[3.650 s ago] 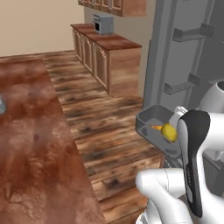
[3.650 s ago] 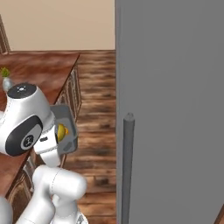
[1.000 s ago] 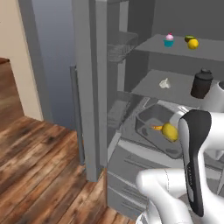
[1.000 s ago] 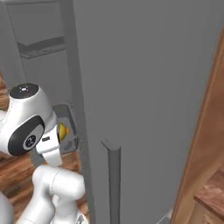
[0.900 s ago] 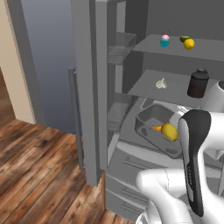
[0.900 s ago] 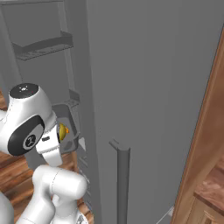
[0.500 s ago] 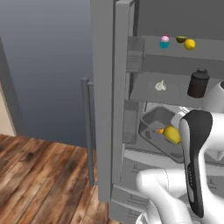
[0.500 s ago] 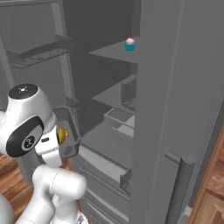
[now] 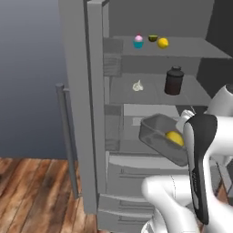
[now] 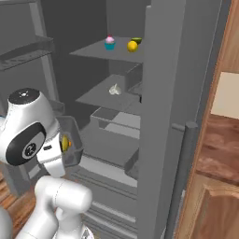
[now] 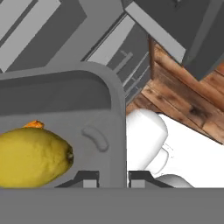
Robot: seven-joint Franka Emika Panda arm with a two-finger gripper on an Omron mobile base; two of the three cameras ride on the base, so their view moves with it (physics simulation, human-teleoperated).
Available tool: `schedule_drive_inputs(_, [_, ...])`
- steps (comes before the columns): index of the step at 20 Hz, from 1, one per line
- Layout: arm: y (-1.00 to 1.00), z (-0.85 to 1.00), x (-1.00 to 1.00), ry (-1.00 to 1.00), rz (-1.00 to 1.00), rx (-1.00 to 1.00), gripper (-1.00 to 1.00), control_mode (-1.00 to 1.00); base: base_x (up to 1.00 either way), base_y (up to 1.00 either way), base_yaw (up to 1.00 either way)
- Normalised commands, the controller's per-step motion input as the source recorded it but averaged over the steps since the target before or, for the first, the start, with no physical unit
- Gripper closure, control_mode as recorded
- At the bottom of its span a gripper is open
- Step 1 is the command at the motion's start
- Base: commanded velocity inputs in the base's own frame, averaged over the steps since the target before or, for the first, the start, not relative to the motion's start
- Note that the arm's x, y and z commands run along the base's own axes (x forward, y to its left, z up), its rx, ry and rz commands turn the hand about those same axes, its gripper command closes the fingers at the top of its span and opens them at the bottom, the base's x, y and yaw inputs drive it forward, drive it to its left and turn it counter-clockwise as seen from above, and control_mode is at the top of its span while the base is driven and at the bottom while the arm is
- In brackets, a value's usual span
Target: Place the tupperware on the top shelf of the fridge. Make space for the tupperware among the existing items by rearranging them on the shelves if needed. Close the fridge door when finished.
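The tupperware [image 9: 160, 138], a grey tub with yellow food [image 9: 174, 138], hangs in front of the open fridge [image 9: 93, 113] at about drawer height. My gripper [image 11: 114, 180] is shut on the tub's wall [image 11: 116, 131], one fingertip inside and one outside. A yellow lemon-like piece [image 11: 33, 157] and an orange bit [image 11: 34, 124] lie in the tub. On the top shelf [image 9: 195, 48] stand a pink cupcake [image 9: 138, 42], a green-brown fruit [image 9: 153, 38] and a lemon [image 9: 162, 43]. The right base view has the tupperware [image 10: 71, 140] beside my arm, below the cupcake [image 10: 109, 43] and lemon [image 10: 132, 45].
The second shelf carries a dark jar [image 9: 173, 81] and a small white item [image 9: 138, 85]. A grey drawer bin [image 10: 116, 119] sits below it. The open left door with its handle [image 9: 68, 136] and the right door [image 10: 168, 93] flank the opening. A wooden cabinet [image 10: 219, 154] stands at right.
The whole picture has swung round as the base moved, bringing the open fridge interior squarely into view. The tupperware stays in my gripper, in the same place relative to the arm.
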Motion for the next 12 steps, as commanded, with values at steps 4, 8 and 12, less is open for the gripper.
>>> schedule_drive_inputs(4, [0.00, 0.00, 0.00, 0.00, 0.00, 0.00, 1.00, 1.00, -0.43, -0.01, -0.45])
schedule_drive_inputs(8, [0.00, 0.00, 0.00, 0.00, 0.00, 0.00, 1.00, 1.00, 0.25, -0.02, -0.45])
schedule_drive_inputs(12, [0.00, 0.00, 0.00, 0.00, 0.00, 0.00, 1.00, 1.00, 0.54, 0.04, -0.37])
